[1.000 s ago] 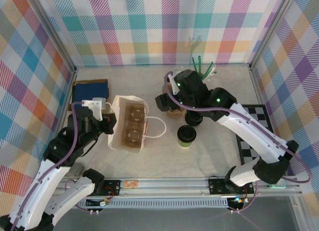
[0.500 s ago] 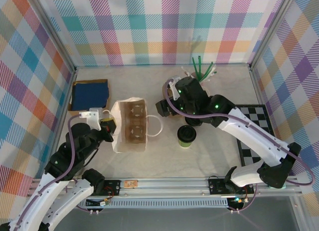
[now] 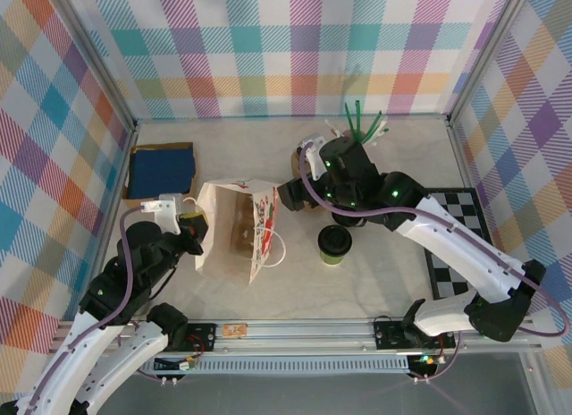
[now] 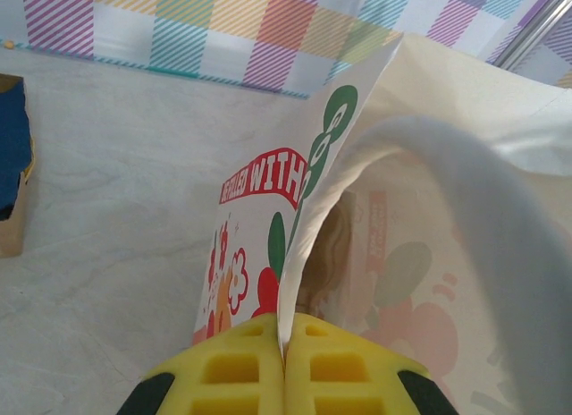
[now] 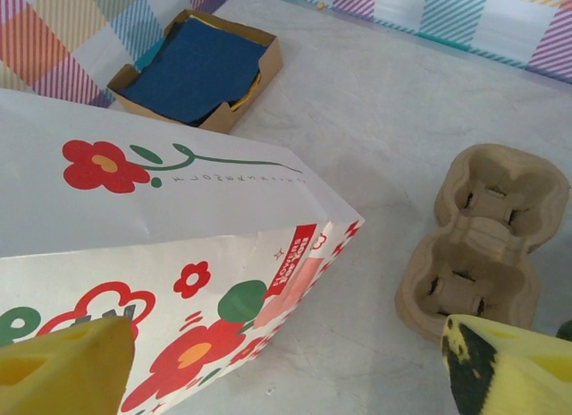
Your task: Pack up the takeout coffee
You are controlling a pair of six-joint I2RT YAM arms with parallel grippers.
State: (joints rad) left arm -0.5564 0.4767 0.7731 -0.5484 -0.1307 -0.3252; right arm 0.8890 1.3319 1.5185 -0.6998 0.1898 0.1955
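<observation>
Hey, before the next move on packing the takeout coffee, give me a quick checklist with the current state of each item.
1. Left end effector pinching the paper bag rim: ok.
2. Right end effector open and empty: ok.
3. Takeout coffee upright on the table, lid on: ok.
4. Bag mouth fully open: not ok, its printed wall leans inward.
5. Free room inside the bag for the cup: cannot tell.

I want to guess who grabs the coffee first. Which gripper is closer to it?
Right. The right gripper hangs open just behind the takeout coffee, beside the paper bag. The left gripper is shut on the bag's far wall, the bag in between.
</observation>
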